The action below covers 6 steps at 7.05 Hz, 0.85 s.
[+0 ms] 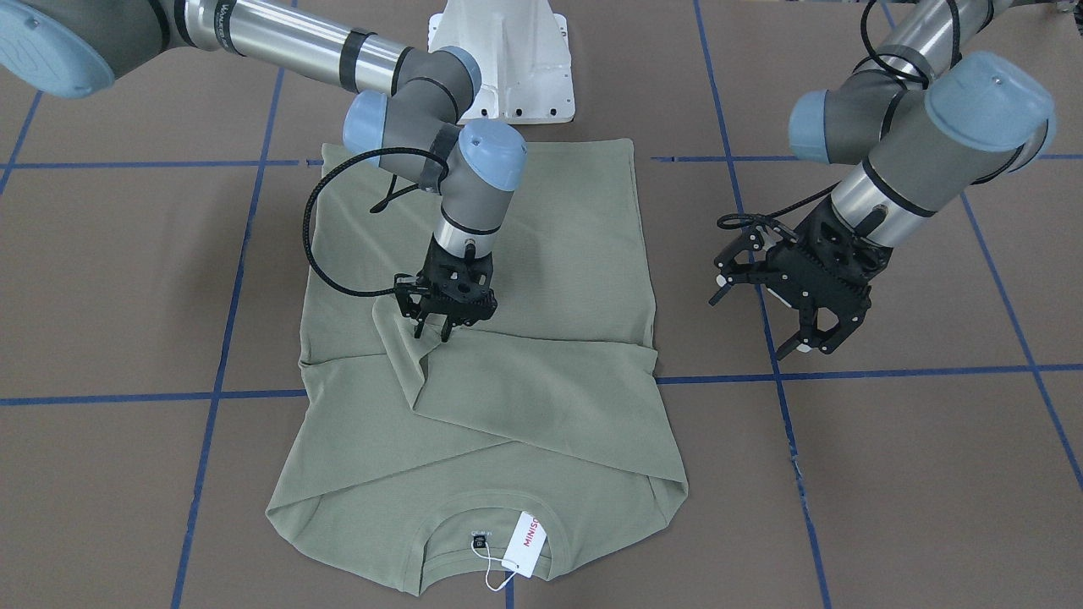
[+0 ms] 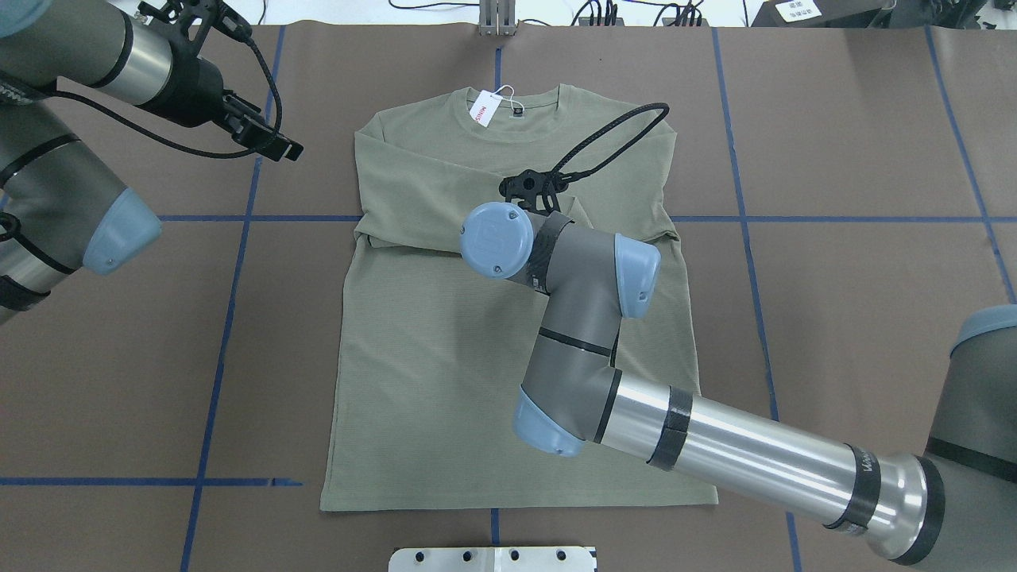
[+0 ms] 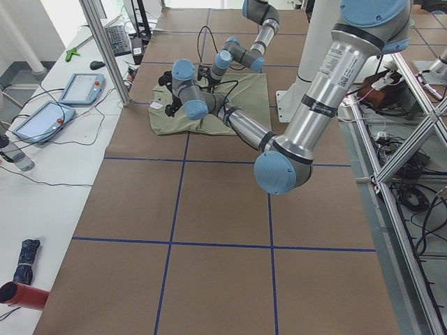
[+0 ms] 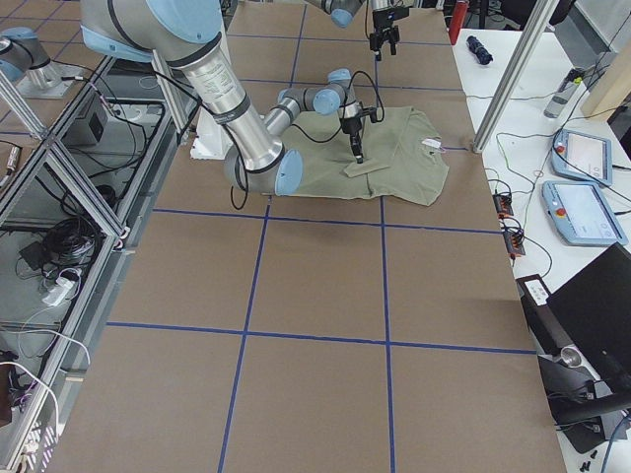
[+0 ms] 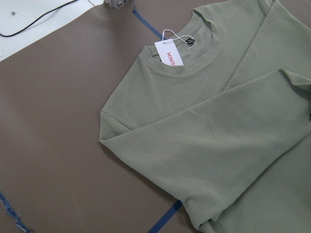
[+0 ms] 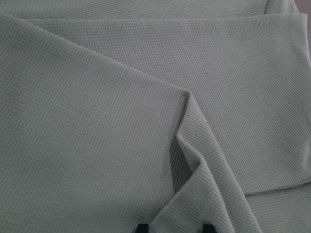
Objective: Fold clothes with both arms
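The olive-green shirt (image 1: 541,254) lies flat on the brown table, collar and white hang tag (image 1: 526,545) on the side away from the robot, both sleeves folded across the chest. It also shows in the overhead view (image 2: 429,357). My right gripper (image 1: 431,331) stands on the shirt's middle, partly closed, fingertips either side of a raised sleeve fold (image 6: 187,145). In the overhead view its own wrist hides it. My left gripper (image 1: 749,326) is open and empty, above bare table beside the shirt, and shows in the overhead view (image 2: 262,131). Its wrist view shows the collar and tag (image 5: 168,56).
The white pedestal base (image 1: 508,59) stands at the shirt's hem side. Blue tape lines (image 1: 888,372) cross the brown table cover. Tablets (image 4: 582,158) and aluminium posts (image 4: 513,69) stand past the table's far edge. My right forearm (image 2: 739,453) reaches over the shirt's lower corner.
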{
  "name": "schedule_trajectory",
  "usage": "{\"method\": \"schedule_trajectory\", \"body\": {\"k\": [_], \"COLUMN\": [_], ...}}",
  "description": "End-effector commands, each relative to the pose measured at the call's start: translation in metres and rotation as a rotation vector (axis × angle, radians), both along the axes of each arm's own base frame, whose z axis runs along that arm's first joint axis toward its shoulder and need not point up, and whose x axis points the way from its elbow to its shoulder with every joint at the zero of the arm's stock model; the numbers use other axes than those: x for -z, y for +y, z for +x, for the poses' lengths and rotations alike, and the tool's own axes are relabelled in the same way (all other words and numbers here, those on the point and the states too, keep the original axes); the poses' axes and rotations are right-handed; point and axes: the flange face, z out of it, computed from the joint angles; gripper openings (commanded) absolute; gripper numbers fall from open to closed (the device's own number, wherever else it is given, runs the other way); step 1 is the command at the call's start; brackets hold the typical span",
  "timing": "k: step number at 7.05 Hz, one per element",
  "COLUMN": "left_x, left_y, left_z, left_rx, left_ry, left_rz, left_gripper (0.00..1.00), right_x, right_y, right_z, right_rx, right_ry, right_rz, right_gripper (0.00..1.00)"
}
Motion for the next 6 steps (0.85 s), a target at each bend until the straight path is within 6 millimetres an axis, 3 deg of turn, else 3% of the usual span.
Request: {"method": "schedule_trajectory", "body": {"k": [1, 4, 6], "left_x": [0.0, 0.0, -0.001], "left_y": [0.0, 0.0, 0.0], "left_z": [0.0, 0.0, 0.001], "left_rx": [0.0, 0.001, -0.001], "left_ry": [0.0, 0.0, -0.001], "left_rz": [0.0, 0.0, -0.001], "left_gripper": [1.0, 1.0, 1.0], "right_x": [-0.002, 0.003, 0.017], "right_y": [0.0, -0.003, -0.016], "right_z": [0.0, 0.005, 0.028], "right_rx": [-0.002, -0.005, -0.016], "right_ry": [0.002, -0.006, -0.032], "right_rz": [-0.001, 0.005, 0.024], "right_gripper": [0.01, 0.0, 0.0]}}
